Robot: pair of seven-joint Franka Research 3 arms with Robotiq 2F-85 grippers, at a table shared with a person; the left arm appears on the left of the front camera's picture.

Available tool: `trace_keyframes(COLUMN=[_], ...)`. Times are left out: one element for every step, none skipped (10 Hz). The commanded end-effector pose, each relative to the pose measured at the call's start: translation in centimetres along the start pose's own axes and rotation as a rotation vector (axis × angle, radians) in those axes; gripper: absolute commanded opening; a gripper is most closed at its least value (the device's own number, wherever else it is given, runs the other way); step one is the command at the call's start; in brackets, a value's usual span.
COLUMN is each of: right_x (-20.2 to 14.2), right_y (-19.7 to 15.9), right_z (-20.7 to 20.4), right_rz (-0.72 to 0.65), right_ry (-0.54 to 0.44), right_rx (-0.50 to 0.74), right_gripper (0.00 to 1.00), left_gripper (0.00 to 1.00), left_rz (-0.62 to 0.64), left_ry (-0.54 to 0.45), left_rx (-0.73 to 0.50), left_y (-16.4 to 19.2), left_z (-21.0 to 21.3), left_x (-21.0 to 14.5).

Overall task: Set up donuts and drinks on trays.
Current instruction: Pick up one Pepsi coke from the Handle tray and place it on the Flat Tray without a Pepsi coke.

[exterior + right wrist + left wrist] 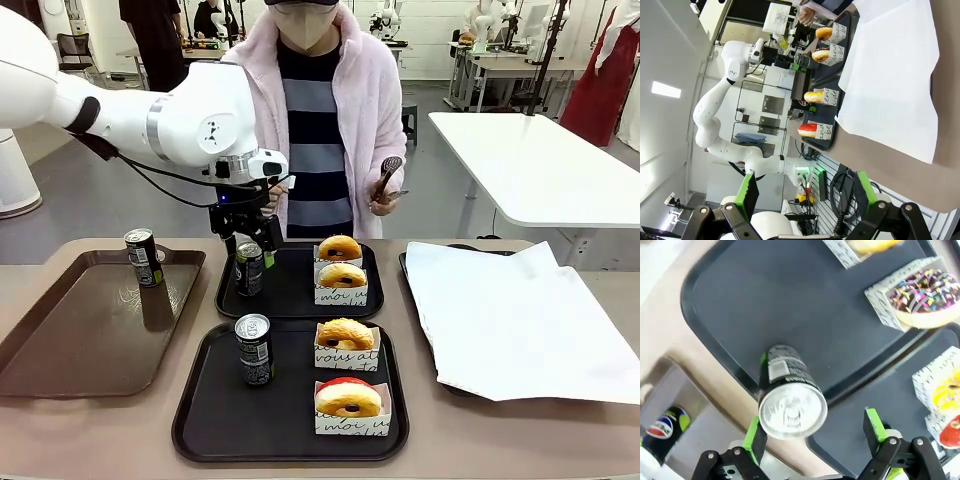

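Note:
Two black trays lie mid-table. The far tray (300, 298) holds two donuts (341, 247) in white sleeves and a dark can (249, 268) at its left. My left gripper (245, 236) hangs just over that can, jaws open. In the left wrist view the can (790, 402) stands between the green pads (874, 424), nearer one pad and clear of the other. The near tray (290, 425) carries a can (254, 350) and two donuts (346, 336). My right gripper (806, 192) is open with nothing in it.
A brown tray (70, 340) at the left holds one more can (144, 257). A tray lined with white paper (510, 320) fills the right side. The person stands at the far edge with tongs (387, 172) in one hand.

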State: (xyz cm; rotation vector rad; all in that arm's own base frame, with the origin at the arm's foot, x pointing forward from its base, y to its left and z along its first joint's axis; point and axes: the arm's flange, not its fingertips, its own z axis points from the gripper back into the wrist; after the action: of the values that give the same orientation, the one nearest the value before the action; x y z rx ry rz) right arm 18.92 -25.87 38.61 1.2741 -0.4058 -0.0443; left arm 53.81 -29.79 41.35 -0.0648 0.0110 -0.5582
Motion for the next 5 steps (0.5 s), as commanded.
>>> trace_keyframes(right_x=[-0.1,-0.1,-0.1,-0.1,-0.1], right_y=[0.0,0.0,0.0,0.0,0.0], right_z=[0.1,0.1,0.1,0.1,0.1], right_rz=[0.017,0.017,0.017,0.017,0.017], right_ry=[-0.004,-0.004,-0.004,-0.004,-0.004], right_rx=[0.011,0.011,0.011,0.011,0.011], right_gripper=[1.0,1.0,1.0,1.0,1.0], left_gripper=[1.0,1.0,1.0,1.0,1.0], left_rz=[0.044,0.051,0.057,0.024,0.024], left_ry=[0.022,0.03,0.02,0.027,0.027], left_rx=[-0.023,-0.051,-0.059,-0.029,-0.029], left_y=[-0.8,-1.0,-1.0,-0.8,-0.8], left_z=[1.5,1.9,2.4,1.4,1.4], left_x=[-0.7,-0.9,-1.4,-0.8,-0.8])
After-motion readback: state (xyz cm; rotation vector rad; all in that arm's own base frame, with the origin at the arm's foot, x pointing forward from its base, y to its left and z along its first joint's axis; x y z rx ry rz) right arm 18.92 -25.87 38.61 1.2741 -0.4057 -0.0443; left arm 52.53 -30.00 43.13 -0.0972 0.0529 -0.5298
